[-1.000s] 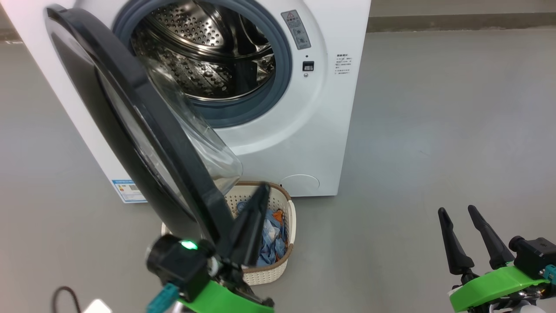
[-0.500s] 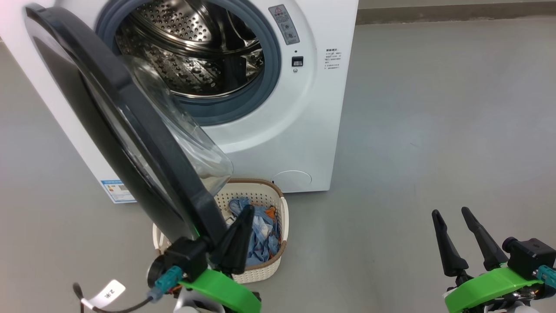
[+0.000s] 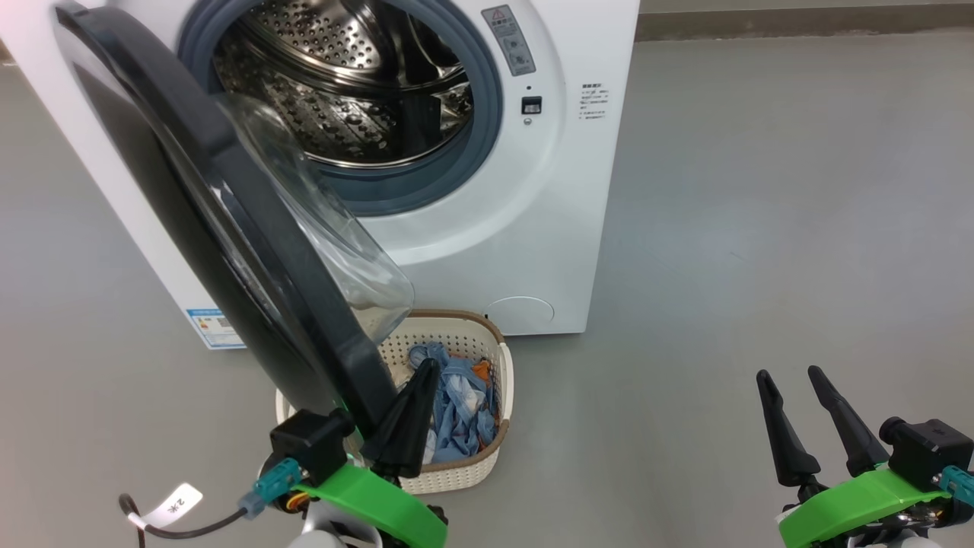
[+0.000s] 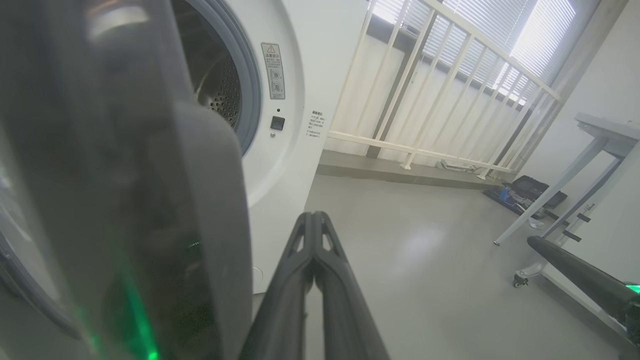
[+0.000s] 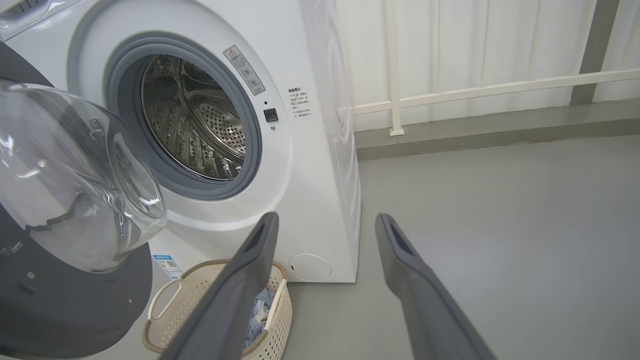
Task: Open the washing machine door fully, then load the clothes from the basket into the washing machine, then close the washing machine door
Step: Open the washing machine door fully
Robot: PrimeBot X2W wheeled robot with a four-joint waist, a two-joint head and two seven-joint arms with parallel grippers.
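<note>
One washer (image 3: 533, 228); one basket (image 3: 464, 473)

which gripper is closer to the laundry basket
Left. The left gripper sits right at the basket, next to the door; the right gripper is far off to its right, above the floor.

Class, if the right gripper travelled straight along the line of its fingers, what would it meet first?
Probably the washing machine, near the lower front edge of its side panel: in the wrist view that spot sits between the open jaws of the right gripper. Depth is unclear, so it might only skim past.

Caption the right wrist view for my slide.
Open right gripper faces big white front-loading washer, black-rimmed round glass door open, cream perforated basket below.
</note>
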